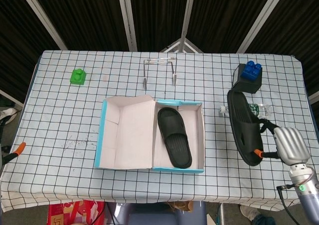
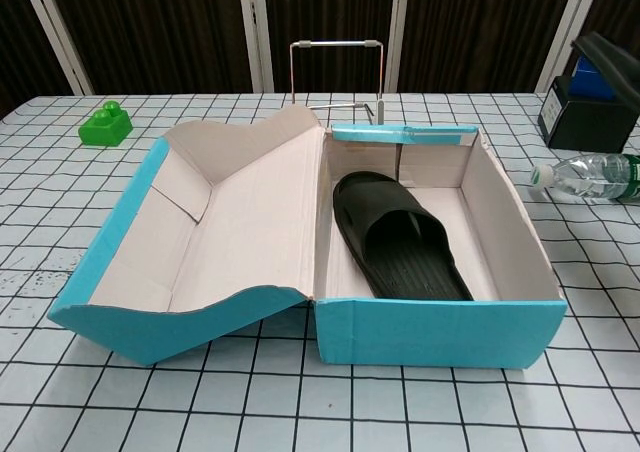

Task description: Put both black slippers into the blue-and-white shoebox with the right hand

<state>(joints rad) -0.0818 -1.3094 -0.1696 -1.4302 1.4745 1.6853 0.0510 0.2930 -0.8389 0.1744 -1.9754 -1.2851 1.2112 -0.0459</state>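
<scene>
Head and chest views of the table. The right hand point(image 1: 288, 144) grips the second slipper point(image 1: 242, 125) near its strap and heel end, its fingers point(image 1: 264, 128) wrapped on the slipper's near half; the slipper hangs clear of the table, toe pointing away from the robot, over the water bottle point(image 2: 590, 179) and toward the black stand with the blue brick point(image 1: 247, 78). In the chest view only the slipper's toe shows, at the upper right edge. The first slipper point(image 2: 400, 234) lies sole-down in the right compartment of the shoebox point(image 1: 100, 140), against the inner partition, leaving a bare strip of floor along the box's right wall (the likely berth for the second). The left hand shows only a fingertip, at the head view's left edge. Handling, as a judgement: the slipper looks like moulded foam or rubber, so light, springy and not fragile, and its matt ribbed surface should not slip readily; held at one end, the long free toe may droop or swing, so a hold at the strap, near mid-length, would balance it best. The soft sole will flex if pressed against the cardboard wall, and the box, being light, could shift if nudged. The green brick point(image 1: 78, 76) and the wire rack point(image 1: 159, 70) stand well apart from the work.
</scene>
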